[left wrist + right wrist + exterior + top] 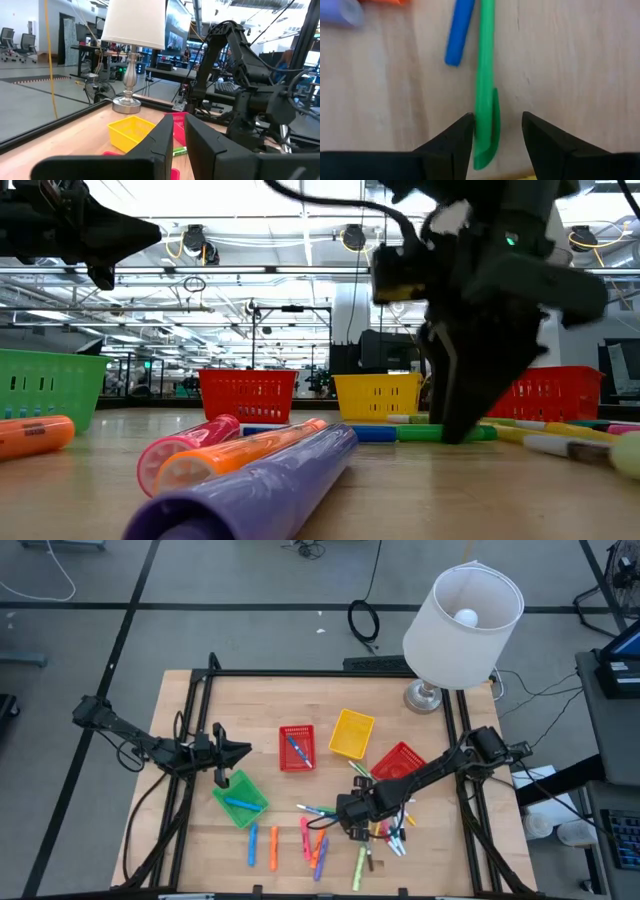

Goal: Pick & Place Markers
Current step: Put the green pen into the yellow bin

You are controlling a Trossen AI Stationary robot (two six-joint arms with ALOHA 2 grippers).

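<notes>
Markers: loose cluster by the desk's front edge

Markers lie scattered near the front edge. Right gripper sits low over a green marker, fingers apart, straddling it. Left gripper, fingers narrow, holds nothing above the green basket, which holds one blue marker. Red basket holds another. Yellow basket: empty. Lamp stands at the far right corner.
</notes>
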